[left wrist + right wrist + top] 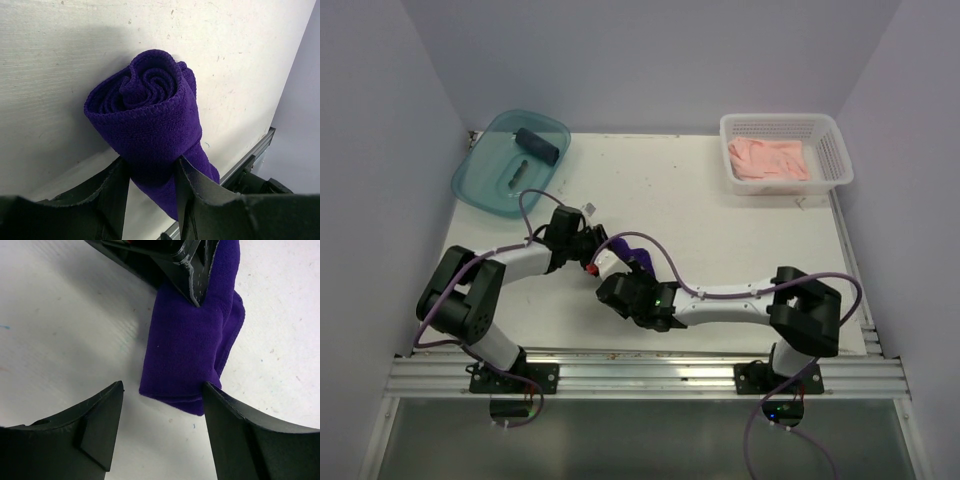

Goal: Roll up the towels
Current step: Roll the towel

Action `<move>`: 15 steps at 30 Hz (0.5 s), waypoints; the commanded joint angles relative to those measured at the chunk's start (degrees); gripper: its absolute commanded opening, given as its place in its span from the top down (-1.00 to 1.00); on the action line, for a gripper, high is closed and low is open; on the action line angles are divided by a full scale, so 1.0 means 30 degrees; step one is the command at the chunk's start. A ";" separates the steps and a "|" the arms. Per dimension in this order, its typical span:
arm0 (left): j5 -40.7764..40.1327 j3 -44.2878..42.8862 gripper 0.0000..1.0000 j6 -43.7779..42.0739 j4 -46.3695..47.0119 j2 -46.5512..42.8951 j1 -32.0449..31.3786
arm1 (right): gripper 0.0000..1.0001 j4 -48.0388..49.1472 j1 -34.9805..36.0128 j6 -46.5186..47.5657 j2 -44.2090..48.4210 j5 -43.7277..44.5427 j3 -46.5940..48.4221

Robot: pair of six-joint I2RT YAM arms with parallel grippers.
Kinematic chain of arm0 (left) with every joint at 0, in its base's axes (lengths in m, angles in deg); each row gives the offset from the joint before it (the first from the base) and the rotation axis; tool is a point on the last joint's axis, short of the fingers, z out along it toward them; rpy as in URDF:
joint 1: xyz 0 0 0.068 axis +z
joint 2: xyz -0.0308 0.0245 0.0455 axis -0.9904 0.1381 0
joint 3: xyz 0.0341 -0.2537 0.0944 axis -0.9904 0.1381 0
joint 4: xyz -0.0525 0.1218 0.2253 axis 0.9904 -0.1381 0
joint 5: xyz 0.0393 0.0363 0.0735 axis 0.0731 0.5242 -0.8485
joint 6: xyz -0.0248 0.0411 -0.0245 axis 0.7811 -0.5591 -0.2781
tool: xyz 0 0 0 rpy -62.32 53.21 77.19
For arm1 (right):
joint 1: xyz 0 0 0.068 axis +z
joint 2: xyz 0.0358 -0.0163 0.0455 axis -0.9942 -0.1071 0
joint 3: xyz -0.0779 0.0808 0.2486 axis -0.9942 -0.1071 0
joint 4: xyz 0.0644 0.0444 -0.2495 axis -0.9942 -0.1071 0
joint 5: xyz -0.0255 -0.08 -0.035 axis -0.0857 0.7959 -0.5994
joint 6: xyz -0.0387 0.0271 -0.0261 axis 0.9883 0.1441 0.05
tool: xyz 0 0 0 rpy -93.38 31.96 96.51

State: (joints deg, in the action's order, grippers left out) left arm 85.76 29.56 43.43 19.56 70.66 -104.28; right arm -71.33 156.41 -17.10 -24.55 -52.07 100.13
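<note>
The deep purple towel (150, 110) is rolled into a short cylinder, its spiral end facing the left wrist camera. My left gripper (152, 170) is shut on it, one finger on each side of the roll. In the top view the purple towel (628, 247) shows between the two grippers at mid-table. My right gripper (162, 395) is open, its fingers just short of the roll's loose end (190, 355), not closed on it. A dark slate-blue rolled towel (541, 145) lies in the teal bin. The pale pink towel (770, 158) lies crumpled in the white basket.
The teal bin (485, 180) stands at the back left. The white basket (830, 150) stands at the back right. A metal rail (650, 372) runs along the table's near edge. White walls close in the sides and the back.
</note>
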 commanded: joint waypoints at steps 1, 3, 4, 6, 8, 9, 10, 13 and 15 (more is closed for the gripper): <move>-0.0834 -0.0457 0.17 0.0075 -0.1277 -0.0421 -0.0065 | -0.35 0.0626 -0.0073 0.1585 -0.1141 0.2492 0.1357; -0.0834 -0.0427 0.17 0.0046 -0.1282 -0.0537 -0.0065 | -0.33 0.0656 -0.0044 0.1791 -0.2225 0.3255 0.1796; -0.0834 -0.0427 0.17 0.0046 -0.1311 -0.0567 -0.0065 | -0.31 0.0772 -0.0044 0.1820 -0.2519 0.3461 0.1827; -0.0805 -0.0515 0.17 0.0017 -0.1340 -0.0567 -0.0065 | -0.22 0.0832 -0.0073 0.1617 -0.3194 0.3870 0.1974; -0.0717 -0.0544 0.17 -0.0042 -0.1340 -0.0596 -0.0065 | -0.06 0.0715 -0.0073 0.1382 -0.3517 0.3989 0.2033; -0.0717 -0.0603 0.16 -0.0071 -0.1485 -0.0625 -0.0065 | 0.22 0.0656 -0.0073 0.1004 -0.3518 0.3961 0.2033; -0.0746 -0.0632 0.14 -0.0129 -0.1545 -0.0684 -0.0065 | 0.37 0.0598 -0.0102 0.0826 -0.3431 0.3932 0.1946; -0.0863 -0.0661 -0.08 -0.0246 -0.2043 -0.1093 -0.0036 | 0.94 0.0568 -0.0511 -0.0110 -0.2467 0.2098 0.1507; -0.1067 -0.0720 -0.29 -0.0392 -0.2364 -0.1766 0.0022 | 1.00 0.1149 -0.1272 -0.0986 -0.1155 0.0745 0.0604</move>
State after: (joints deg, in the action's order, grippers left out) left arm 83.92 29.10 43.13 15.87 68.89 -104.28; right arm -70.98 155.36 -15.05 -33.54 -44.55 103.91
